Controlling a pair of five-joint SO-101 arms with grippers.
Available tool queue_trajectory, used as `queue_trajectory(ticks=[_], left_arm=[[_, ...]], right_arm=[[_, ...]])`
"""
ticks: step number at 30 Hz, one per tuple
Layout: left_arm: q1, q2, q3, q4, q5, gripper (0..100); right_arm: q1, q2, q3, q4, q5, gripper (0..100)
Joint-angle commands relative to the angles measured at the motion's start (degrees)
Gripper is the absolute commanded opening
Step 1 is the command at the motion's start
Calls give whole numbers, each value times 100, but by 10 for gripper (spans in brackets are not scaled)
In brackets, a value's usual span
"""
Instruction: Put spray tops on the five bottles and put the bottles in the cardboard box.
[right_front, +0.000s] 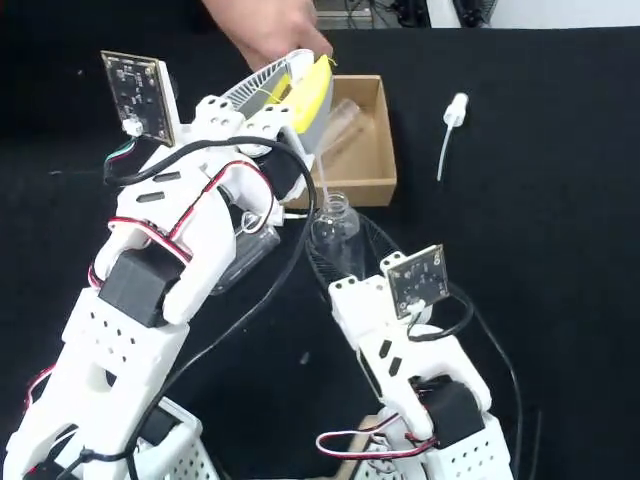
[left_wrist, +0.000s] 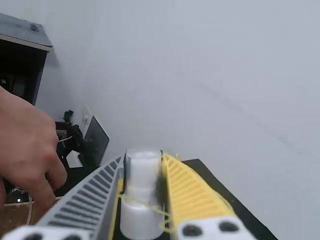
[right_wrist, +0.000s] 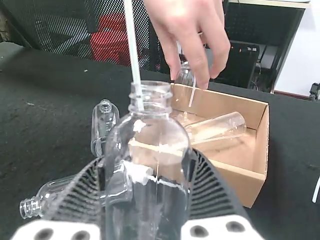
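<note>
Bottle check, upright bottle (right_wrist: 150, 125): standing on end over the black table (right_front: 540, 250), just in front of the cardboard box (right_wrist: 250, 165), with its neck showing open.
Right claw (right_wrist: 150, 170): grasping the upright bottle around its body, one finger pressing on each side.
Left claw (left_wrist: 143, 162): clenching on a white spray top (left_wrist: 141, 200) and holding it above the upright bottle, beside the box.
Tube (right_wrist: 131, 50): hanging down from the spray top and entering the neck of the upright bottle.
Cardboard box: sitting open on the table beyond both claws.
Boxed bottle (right_wrist: 215, 127): lying on its side inside the box, clear, with a spray top on.
Hand (right_wrist: 192, 30): a person's hand is hovering over the far side of the box, near the left claw. Its fingers are touching a clear bottle.
Loose bottles (right_wrist: 102, 122): lying uncapped on the table beside the upright bottle, under the left arm.
Spare spray top (right_front: 452, 120): lying on the table to the side of the box, well apart from both claws.
</note>
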Motion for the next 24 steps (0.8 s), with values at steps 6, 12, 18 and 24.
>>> queue_trajectory(ticks=[6, 12, 18, 24], left_arm=[[391, -53, 242, 9, -79, 34], [444, -70, 426, 53, -79, 34], [602, -158, 391, 800, -35, 183], [620, -844, 453, 1055, -35, 216]], right_arm=[[-70, -576, -391, -484, 343, 11], [-53, -576, -769, -492, 369, 11], [-44, -576, -813, -492, 369, 11], [-44, -576, -831, -510, 369, 11]])
